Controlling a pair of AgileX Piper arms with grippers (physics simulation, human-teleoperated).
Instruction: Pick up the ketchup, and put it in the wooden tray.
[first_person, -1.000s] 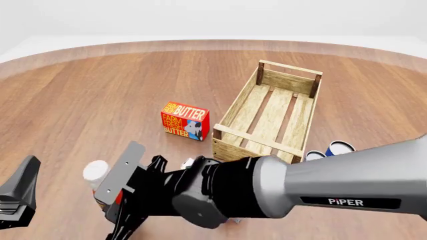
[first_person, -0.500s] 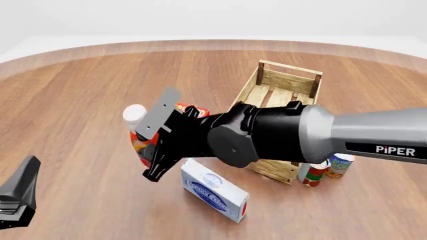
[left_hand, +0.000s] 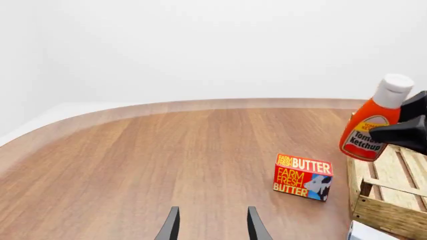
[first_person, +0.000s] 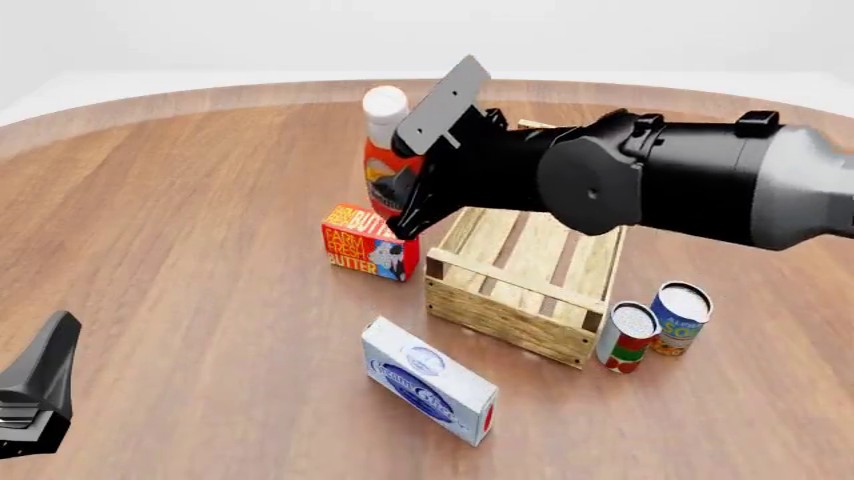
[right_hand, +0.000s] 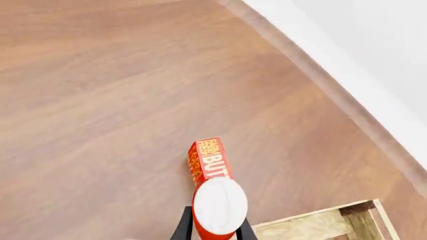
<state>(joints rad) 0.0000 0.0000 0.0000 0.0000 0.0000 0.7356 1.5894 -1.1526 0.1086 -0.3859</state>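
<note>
My right gripper (first_person: 404, 180) is pinching the ketchup (first_person: 386, 150), one bottle, held up in the air with its white cap on top and its long axis near upright, leaning a touch. My wrist camera looks straight down on that cap (right_hand: 219, 204), fingers hugging both sides of the bottle below it. The right arm reaches in from the right, stretched across the far half of the wooden tray (first_person: 539, 247), so the bottle hangs just beyond the crate's left wall, not yet over the slats. One tray, one butter box (first_person: 370, 242); that box sits on the table directly below the gripper, just beside the crate. Further out toward me lies one white-and-blue box (first_person: 430, 380), flat. Past the crate's near right corner stand two cans, a red-and-green one (first_person: 626, 337) and a blue-labelled one (first_person: 681, 317), side by side. My left gripper (left_hand: 212, 227) hovers low over bare wood, fingers spread, holding nothing, well apart from everything.
</note>
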